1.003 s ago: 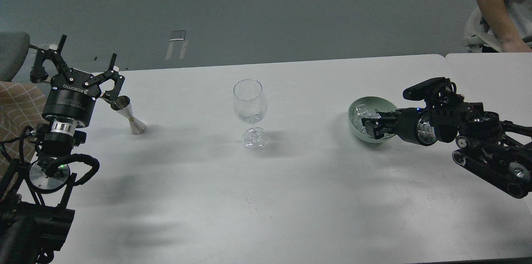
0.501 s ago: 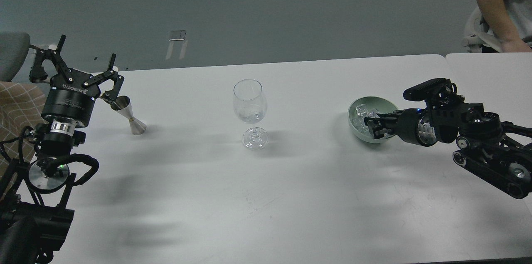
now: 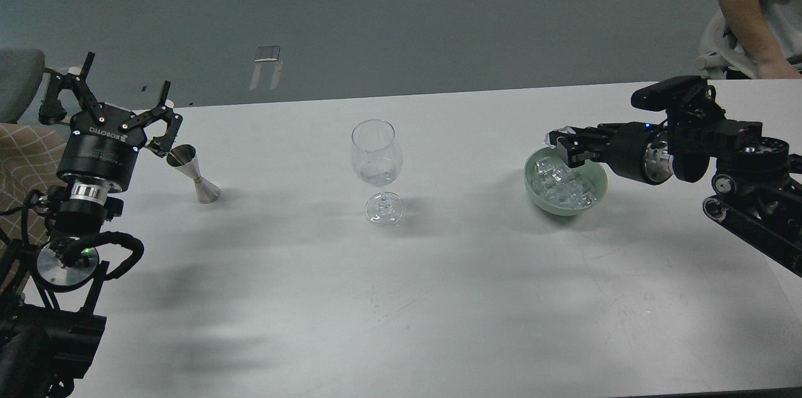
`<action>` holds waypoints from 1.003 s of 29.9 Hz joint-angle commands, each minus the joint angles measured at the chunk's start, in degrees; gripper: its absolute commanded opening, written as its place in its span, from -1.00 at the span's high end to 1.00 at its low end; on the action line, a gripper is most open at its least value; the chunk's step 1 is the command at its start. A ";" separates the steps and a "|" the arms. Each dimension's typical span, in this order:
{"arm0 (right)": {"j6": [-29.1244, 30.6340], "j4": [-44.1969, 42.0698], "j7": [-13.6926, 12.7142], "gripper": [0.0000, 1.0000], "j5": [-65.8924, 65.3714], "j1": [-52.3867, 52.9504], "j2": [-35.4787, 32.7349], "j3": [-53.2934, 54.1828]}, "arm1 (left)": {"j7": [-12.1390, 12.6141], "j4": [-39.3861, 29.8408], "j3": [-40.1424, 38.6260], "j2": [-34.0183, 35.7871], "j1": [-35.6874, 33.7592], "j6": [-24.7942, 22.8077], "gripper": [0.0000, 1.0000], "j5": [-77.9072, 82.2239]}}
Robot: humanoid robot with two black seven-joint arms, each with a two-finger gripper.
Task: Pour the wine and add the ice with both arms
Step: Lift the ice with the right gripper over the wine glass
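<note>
A clear stemmed wine glass (image 3: 376, 160) stands mid-table with a little clear wine (image 3: 376, 178) in its bowl. A pale green bowl (image 3: 595, 191) at the right holds several ice cubes (image 3: 561, 185). My right gripper (image 3: 559, 142) hovers just above the bowl's far left rim, shut on one small clear ice cube (image 3: 565, 131). My left gripper (image 3: 125, 81) is open wide at the table's far left. Its right finger (image 3: 168, 135) is well higher than the rim of an upright steel jigger (image 3: 195, 175), which rests on the table.
The white table (image 3: 401, 298) has its far edge behind the glass, and a second table (image 3: 752, 103) adjoins at the right. A seated person's arm (image 3: 745, 9) is at the top right. A chair (image 3: 19, 81) stands by my left arm.
My right gripper has risen out of the bowl and moved back with an ice cube in it. My left gripper has shifted slightly left, staying open.
</note>
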 commanded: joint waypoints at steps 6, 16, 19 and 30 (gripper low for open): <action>-0.01 5.41 0.00 0.63 -0.09 1.43 3.29 6.20 | 0.00 0.12 0.00 0.45 -0.09 0.21 -0.96 0.00; 0.07 7.61 -2.81 0.67 -0.62 6.87 18.12 5.42 | 0.00 0.21 0.00 0.89 -0.09 0.30 -0.96 -0.08; 0.07 7.17 -3.78 0.67 -0.88 7.58 21.12 4.54 | 0.00 0.21 0.00 0.89 -0.09 0.30 -0.96 -0.08; 0.07 3.84 -4.13 0.67 -1.14 7.93 27.98 1.90 | 0.00 0.39 0.00 0.98 -0.09 0.21 -0.96 -0.08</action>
